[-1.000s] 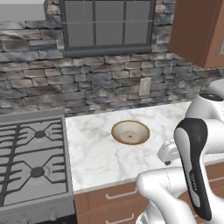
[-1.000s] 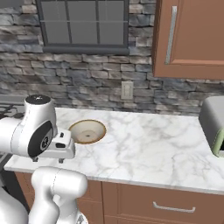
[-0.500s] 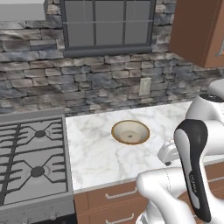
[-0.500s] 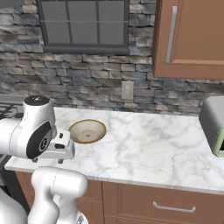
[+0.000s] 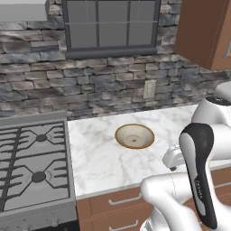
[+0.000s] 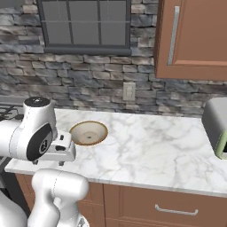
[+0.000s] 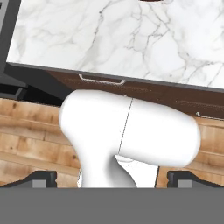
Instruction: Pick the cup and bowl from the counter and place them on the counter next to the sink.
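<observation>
Seemingly at the approach step, nothing lifted yet; bowl (image 5: 134,136) resting on the tabletop (image 5: 97,160) near the stove (image 5: 34,164); pincer (image 7: 111,180) tips plainly visible, spread wide apart; next: reach toward the bowl.

We see the white arm folded close over its own base, its dark-banded forearm rising at the lower right of the left base view and its round joint at the left of the right base view. The gripper (image 7: 112,177) points downward (the hand camera looks past it), its two dark fingertips (image 7: 41,178) set wide apart, holding nothing.
</observation>
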